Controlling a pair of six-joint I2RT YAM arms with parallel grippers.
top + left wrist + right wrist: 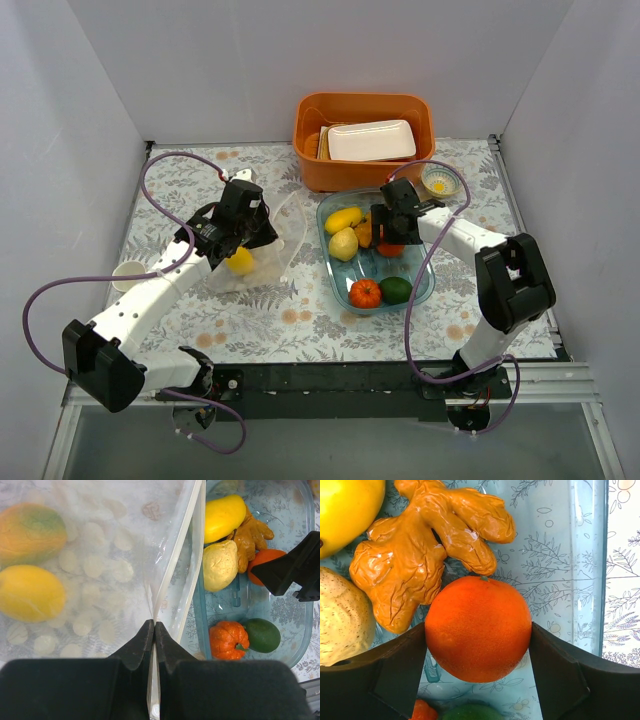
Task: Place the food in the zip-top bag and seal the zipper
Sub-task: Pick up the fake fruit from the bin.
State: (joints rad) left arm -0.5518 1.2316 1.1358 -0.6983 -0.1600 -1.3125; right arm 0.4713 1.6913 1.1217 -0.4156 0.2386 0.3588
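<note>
A table (pixel 300 320) under a floral-print cloth carries 5 things. An orange bin (pixel 360 178) stands at the far edge, and a clear blue dish (pixel 374 266) lies just in front of it. The zip-top bag (pixel 272 262) lies left of the dish, and a small bowl (pixel 441 181) stands right of the bin. What looks like a white cup (pixel 130 274) stands at the left edge.

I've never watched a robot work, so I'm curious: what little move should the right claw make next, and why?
Probably squeeze onto the orange and lift it toward the zip-top bag. The right gripper has its jaws on either side of that orange, seemingly touching it, in the blue dish. The left gripper is shut on the bag's mouth edge.
</note>
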